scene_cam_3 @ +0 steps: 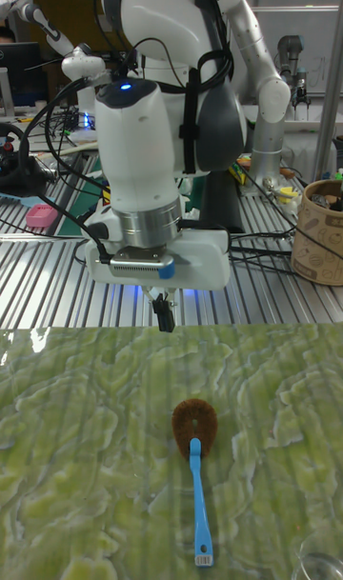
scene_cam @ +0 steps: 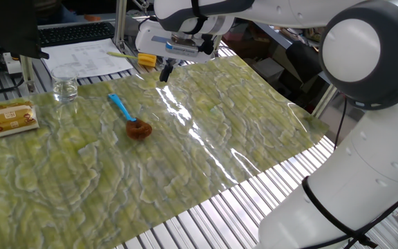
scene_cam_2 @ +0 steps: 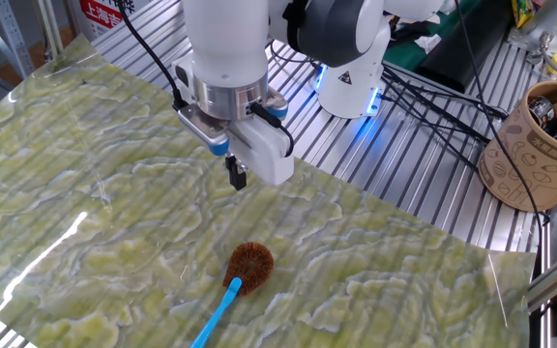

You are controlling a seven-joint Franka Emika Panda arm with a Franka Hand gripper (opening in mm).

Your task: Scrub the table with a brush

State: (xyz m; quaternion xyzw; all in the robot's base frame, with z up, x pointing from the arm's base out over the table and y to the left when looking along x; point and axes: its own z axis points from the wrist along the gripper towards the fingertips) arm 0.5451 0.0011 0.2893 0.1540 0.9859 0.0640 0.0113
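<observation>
The arm reaches over the far part of the counter (scene_cam_2: pixel 433 184), its wrist pointing straight down. The gripper (scene_cam_2: pixel 237 177) hangs above the sheet with fingers together, holding nothing. The brush (scene_cam_2: pixel 236 277) lies flat on the sheet, near but apart from the gripper, its bristle head toward the gripper and blue handle pointing away.

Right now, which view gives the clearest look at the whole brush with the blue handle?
The tall fixed view: the blue-handled brush with its round reddish-brown bristle head lies whole and unobstructed, handle toward the camera. One fixed view shows it whole but small. The other fixed view cuts the handle off at the bottom edge.
</observation>
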